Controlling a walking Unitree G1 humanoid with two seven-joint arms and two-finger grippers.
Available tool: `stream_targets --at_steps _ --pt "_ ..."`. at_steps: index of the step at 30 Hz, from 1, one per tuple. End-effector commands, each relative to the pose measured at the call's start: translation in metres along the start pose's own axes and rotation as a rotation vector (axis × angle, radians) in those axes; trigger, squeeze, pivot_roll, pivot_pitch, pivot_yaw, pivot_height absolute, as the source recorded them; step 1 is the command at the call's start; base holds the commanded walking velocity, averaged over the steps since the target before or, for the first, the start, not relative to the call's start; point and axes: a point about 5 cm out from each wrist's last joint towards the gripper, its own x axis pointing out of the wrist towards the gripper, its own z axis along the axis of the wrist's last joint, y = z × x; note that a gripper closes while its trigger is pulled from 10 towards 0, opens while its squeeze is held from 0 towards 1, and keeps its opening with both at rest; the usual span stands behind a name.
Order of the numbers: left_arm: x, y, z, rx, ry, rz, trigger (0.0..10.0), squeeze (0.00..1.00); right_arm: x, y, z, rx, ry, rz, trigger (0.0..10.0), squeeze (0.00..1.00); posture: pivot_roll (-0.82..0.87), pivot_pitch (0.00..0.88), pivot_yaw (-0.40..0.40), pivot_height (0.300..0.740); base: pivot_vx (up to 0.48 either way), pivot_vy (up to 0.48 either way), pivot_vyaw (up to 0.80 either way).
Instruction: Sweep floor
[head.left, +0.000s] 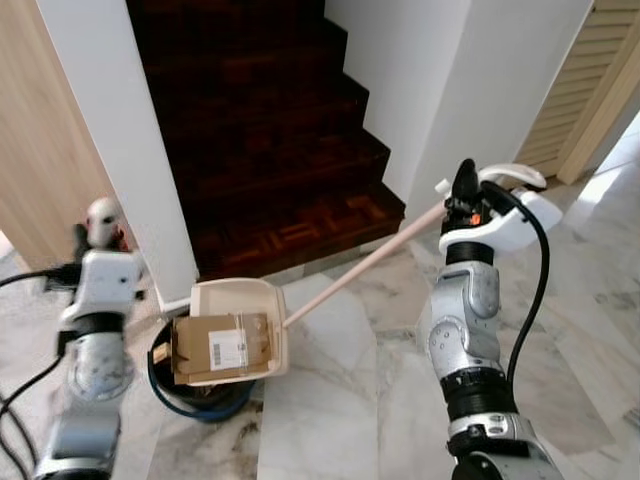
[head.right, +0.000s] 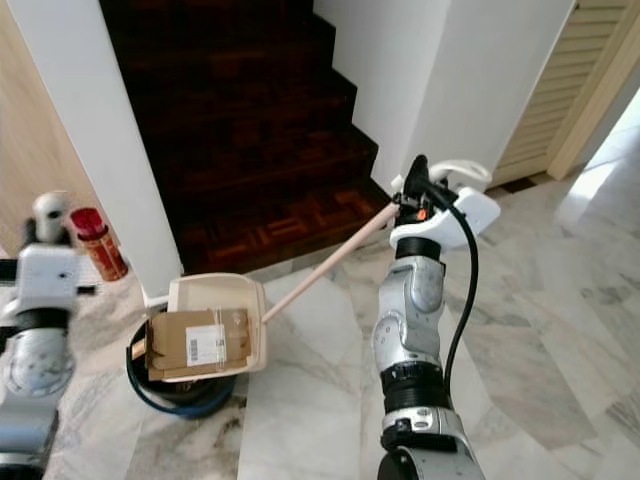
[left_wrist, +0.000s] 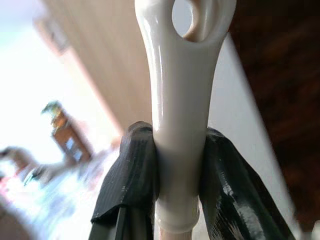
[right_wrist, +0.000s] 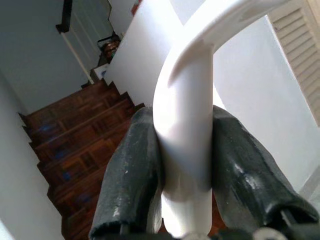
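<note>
From the head views I see my right gripper (head.left: 463, 192) raised near the foot of the stairs (head.left: 270, 150), holding the top of a long pale handle (head.left: 365, 265) that slopes down to a cream dustpan (head.left: 240, 300); the dustpan carries flattened cardboard (head.left: 222, 347) and sits over a dark bin (head.left: 205, 400) on the marble floor (head.left: 340, 400) by the bottom step, with my left arm (head.left: 95, 330) raised beside it. In the left wrist view my left gripper (left_wrist: 177, 182) has its fingers (left_wrist: 132, 175) pinching a glossy cream grip (left_wrist: 180, 100) with a hanging hole. In the right wrist view the right gripper's fingers (right_wrist: 135, 175) are clamped on a white handle end (right_wrist: 187, 150).
</note>
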Motion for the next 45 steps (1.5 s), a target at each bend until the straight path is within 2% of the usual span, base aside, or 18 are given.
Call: stream_targets --at_steps 1,4,9,10,11,12,16,23,33,35,45 --pt "-0.005 -0.001 -0.012 0.011 0.042 -0.002 10.0 0.00 0.009 0.015 0.016 0.049 -0.089 0.031 10.0 0.00 0.13 0.000 -0.047 0.740 0.000 0.000 0.00" --pt "-0.020 -0.011 -0.035 0.011 0.125 -0.056 10.0 0.00 0.009 0.029 0.018 0.024 -0.111 0.099 10.0 0.00 0.14 0.000 -0.051 0.740 0.000 0.000 0.00" --pt "-0.030 -0.019 -0.048 0.011 0.184 -0.092 10.0 0.00 0.009 0.040 0.018 0.033 -0.118 0.139 10.0 0.00 0.13 0.000 -0.056 0.740 0.000 0.000 0.00" --pt "-0.033 -0.021 -0.051 0.006 0.202 -0.102 10.0 0.00 0.009 0.045 0.019 0.029 -0.123 0.160 10.0 0.00 0.13 0.000 -0.057 0.740 0.000 0.000 0.00" --pt "-0.038 -0.025 -0.058 -0.002 0.226 -0.118 10.0 0.00 0.008 0.056 0.021 0.018 -0.143 0.209 10.0 0.00 0.13 0.000 -0.061 0.740 0.000 0.000 0.00" --pt "-0.038 -0.025 -0.058 -0.002 0.226 -0.118 10.0 0.00 0.008 0.056 0.021 0.018 -0.143 0.209 10.0 0.00 0.13 0.000 -0.061 0.740 0.000 0.000 0.00" --pt "-0.045 -0.030 -0.065 -0.013 0.247 -0.134 10.0 0.00 0.004 0.079 0.028 -0.006 -0.204 0.300 10.0 0.00 0.13 0.000 -0.067 0.740 0.000 0.000 0.00" --pt "-0.049 -0.032 -0.070 -0.021 0.247 -0.143 10.0 0.00 -0.005 0.108 0.038 -0.032 -0.296 0.411 10.0 0.00 0.14 0.000 -0.078 0.740 0.000 0.000 0.00" --pt "-0.051 -0.032 -0.073 -0.020 0.241 -0.146 10.0 0.00 -0.017 0.119 0.038 0.009 -0.303 0.411 10.0 0.00 0.14 0.000 -0.079 0.740 0.000 0.000 0.00" --pt "-0.051 -0.032 -0.073 -0.019 0.238 -0.148 10.0 0.00 -0.021 0.124 0.039 -0.013 -0.329 0.420 10.0 0.00 0.13 0.000 -0.077 0.740 0.000 0.000 0.00" --pt "-0.051 -0.032 -0.074 -0.015 0.228 -0.156 10.0 0.00 -0.042 0.142 0.042 -0.005 -0.366 0.485 10.0 0.00 0.14 0.000 -0.078 0.740 0.000 0.000 0.00"
